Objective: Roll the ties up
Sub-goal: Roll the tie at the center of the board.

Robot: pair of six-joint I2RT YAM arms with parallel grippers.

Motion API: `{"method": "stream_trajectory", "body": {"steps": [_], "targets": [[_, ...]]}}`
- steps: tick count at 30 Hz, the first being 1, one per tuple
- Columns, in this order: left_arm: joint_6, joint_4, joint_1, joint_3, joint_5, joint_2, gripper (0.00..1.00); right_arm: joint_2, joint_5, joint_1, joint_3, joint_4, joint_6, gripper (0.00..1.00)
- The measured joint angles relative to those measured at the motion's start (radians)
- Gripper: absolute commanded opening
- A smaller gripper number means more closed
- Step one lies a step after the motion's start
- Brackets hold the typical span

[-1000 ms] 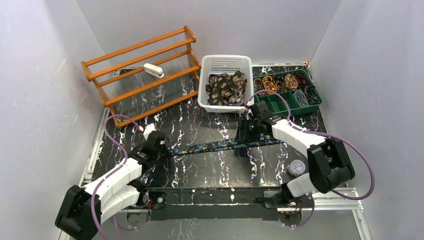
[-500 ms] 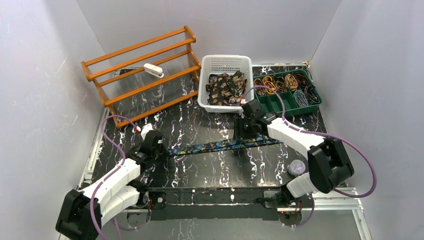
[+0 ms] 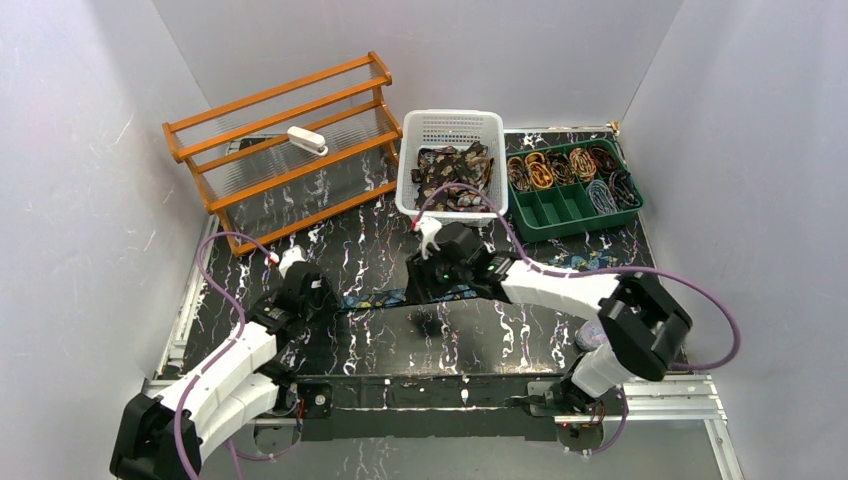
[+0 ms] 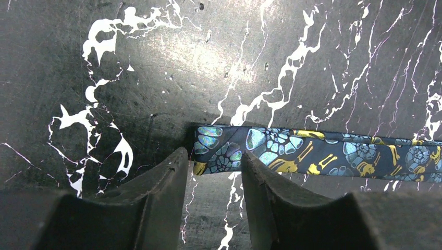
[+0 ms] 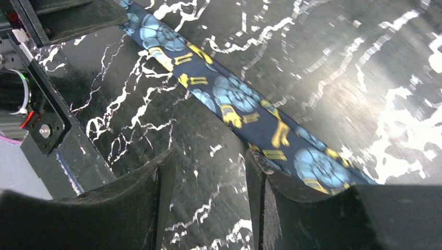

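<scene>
A dark blue tie [image 3: 372, 298] with teal and gold paisley lies flat across the black marbled table [image 3: 400, 240]. In the left wrist view the tie's end [image 4: 219, 148] rests between the tips of my left gripper [image 4: 213, 160], which is open. My right gripper [image 5: 208, 159] hovers open over the tie's middle. The tie [image 5: 234, 101] runs diagonally past its right finger [image 5: 256, 172]. From above, the left gripper [image 3: 325, 300] and the right gripper [image 3: 428, 290] stand close together. Brown paisley ties [image 3: 452, 175] fill the white basket [image 3: 450, 122].
An orange wooden rack [image 3: 290, 145] with a small white object [image 3: 307, 141] on it stands at the back left. A green divided tray [image 3: 560, 205] holding several rolled ties sits at the back right. A small clear round object [image 3: 593, 333] lies near the right arm's base.
My right gripper has moved a short way left along the tie. My left gripper has opened and let go of the tie's end.
</scene>
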Motion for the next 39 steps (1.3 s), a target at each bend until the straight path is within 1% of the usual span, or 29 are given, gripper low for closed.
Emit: {"method": "stream_trajectory", "body": {"steps": [5, 10, 12, 18, 21, 24, 27, 31, 39], "targets": [[0.000, -0.016, 0.005, -0.001, -0.003, -0.035, 0.45, 0.135, 0.031, 0.099, 0.048, 0.084, -0.035, 0.57], [-0.004, -0.039, 0.026, -0.001, -0.008, -0.033, 0.45, 0.230, 0.100, 0.166, 0.092, 0.110, -0.055, 0.55], [-0.007, -0.044, 0.038, -0.001, -0.006, -0.033, 0.45, 0.254, 0.131, 0.178, 0.109, 0.110, -0.058, 0.52], [-0.013, -0.026, 0.105, -0.018, 0.043, -0.029, 0.45, 0.335, 0.234, 0.180, 0.195, 0.066, -0.045, 0.46], [-0.016, -0.006, 0.126, -0.034, 0.080, -0.024, 0.45, 0.363, 0.251, 0.178, 0.220, 0.031, -0.032, 0.45], [-0.019, 0.007, 0.134, -0.046, 0.116, -0.027, 0.48, 0.377, 0.266, 0.178, 0.222, 0.006, -0.015, 0.45], [-0.024, 0.032, 0.137, -0.066, 0.140, -0.047, 0.48, 0.381, 0.281, 0.178, 0.232, -0.009, -0.007, 0.43], [-0.043, 0.065, 0.138, -0.108, 0.161, -0.095, 0.46, 0.404, 0.300, 0.179, 0.273, -0.053, 0.004, 0.43], [-0.064, 0.090, 0.138, -0.118, 0.169, -0.089, 0.40, 0.405, 0.300, 0.179, 0.277, -0.060, 0.008, 0.43]]}}
